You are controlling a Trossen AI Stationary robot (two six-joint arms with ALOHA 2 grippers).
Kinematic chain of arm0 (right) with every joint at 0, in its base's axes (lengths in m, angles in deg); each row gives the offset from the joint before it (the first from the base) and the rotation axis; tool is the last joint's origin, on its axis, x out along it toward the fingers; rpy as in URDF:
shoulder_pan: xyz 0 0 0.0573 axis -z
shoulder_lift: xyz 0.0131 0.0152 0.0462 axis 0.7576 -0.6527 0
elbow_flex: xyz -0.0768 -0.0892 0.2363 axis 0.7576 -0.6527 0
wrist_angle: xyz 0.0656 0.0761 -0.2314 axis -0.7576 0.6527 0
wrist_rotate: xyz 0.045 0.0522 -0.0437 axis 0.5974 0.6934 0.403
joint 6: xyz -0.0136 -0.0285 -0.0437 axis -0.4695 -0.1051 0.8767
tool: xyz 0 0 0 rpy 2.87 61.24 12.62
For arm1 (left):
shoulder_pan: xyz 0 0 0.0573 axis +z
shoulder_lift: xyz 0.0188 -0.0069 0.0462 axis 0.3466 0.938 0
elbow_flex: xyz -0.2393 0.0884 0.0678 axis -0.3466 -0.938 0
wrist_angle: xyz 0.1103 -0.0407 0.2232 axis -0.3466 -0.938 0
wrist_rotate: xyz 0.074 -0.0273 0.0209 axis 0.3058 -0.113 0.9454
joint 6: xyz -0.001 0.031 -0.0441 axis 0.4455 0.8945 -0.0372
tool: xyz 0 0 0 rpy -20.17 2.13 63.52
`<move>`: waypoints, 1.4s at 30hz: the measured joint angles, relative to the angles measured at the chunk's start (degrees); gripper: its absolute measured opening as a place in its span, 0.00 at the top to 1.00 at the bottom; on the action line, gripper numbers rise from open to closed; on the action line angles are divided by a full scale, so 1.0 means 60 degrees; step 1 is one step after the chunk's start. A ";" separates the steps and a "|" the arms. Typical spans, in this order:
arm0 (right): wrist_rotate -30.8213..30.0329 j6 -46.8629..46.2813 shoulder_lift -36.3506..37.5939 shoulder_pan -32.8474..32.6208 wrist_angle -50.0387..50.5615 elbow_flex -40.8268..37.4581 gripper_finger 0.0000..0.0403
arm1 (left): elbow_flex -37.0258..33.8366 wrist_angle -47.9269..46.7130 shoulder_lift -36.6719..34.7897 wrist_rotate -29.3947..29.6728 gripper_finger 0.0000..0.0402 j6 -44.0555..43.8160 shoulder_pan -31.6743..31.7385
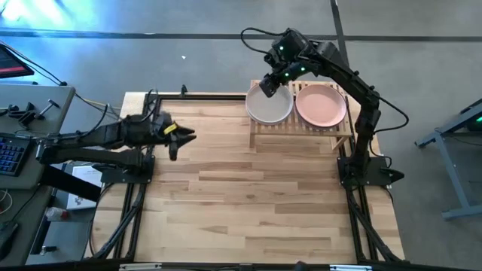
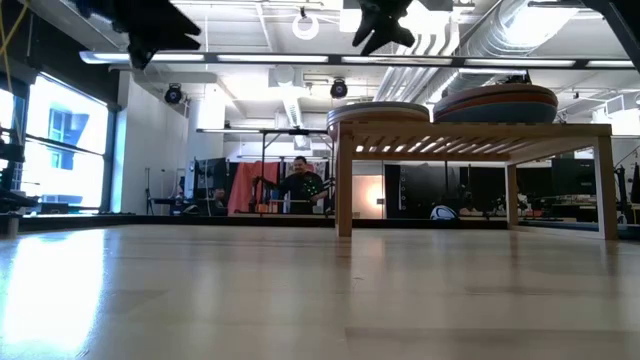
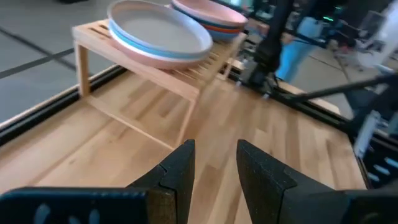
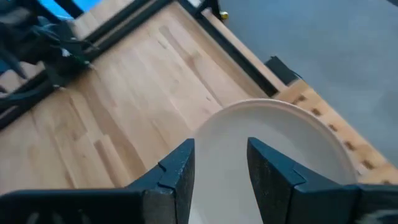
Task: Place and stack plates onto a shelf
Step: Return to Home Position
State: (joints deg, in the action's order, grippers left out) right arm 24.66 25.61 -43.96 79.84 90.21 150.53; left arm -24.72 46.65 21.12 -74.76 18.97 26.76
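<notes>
The bamboo shelf [image 1: 301, 128] stands at the table's far right and bears two stacks of plates. The left stack has a pale cream plate [image 1: 269, 107] on top, above blue and pink ones [image 3: 146, 53]. The right stack has a pink plate [image 1: 321, 105] on top; teal and orange rims [image 2: 495, 103] show below it. My right gripper [image 1: 267, 88] is open above the left stack's far left rim [image 4: 273, 109], clear of it. My left gripper [image 1: 183, 137] is open and empty above the table's left part.
A black metal frame [image 1: 135, 196] runs along the table's left and right edges. The bare plank table [image 1: 248, 203] stretches in front of the shelf. A desk with a keyboard and tools [image 1: 22, 120] stands left of the table. A person [image 2: 300, 183] sits far behind.
</notes>
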 joint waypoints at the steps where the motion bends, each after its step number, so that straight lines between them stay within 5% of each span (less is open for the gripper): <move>1: 0.0001 -0.0138 0.0000 -0.0098 -0.0081 0.0000 0.69 | -0.0283 0.0101 -0.0290 -0.0005 0.74 0.0075 -0.0134; 13: 0.0028 -0.0877 0.0000 -0.0889 -0.1226 0.0000 0.69 | -0.3573 0.1956 -0.3479 -0.0630 0.74 0.0884 -0.0975; 25: 0.0097 -0.1234 0.0000 -0.1370 -0.1232 0.0000 0.69 | -0.5158 0.2478 -0.5616 -0.0867 0.74 0.1132 -0.1240; 42: -0.0277 -0.0862 0.0000 -0.1809 -0.1240 0.0000 0.69 | -0.6330 0.3616 -0.5768 -0.0954 0.74 0.1544 -0.1223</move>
State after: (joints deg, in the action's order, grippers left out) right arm 23.00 20.44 -43.96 68.99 82.77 150.53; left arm -62.69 68.35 -13.48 -80.48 28.23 19.43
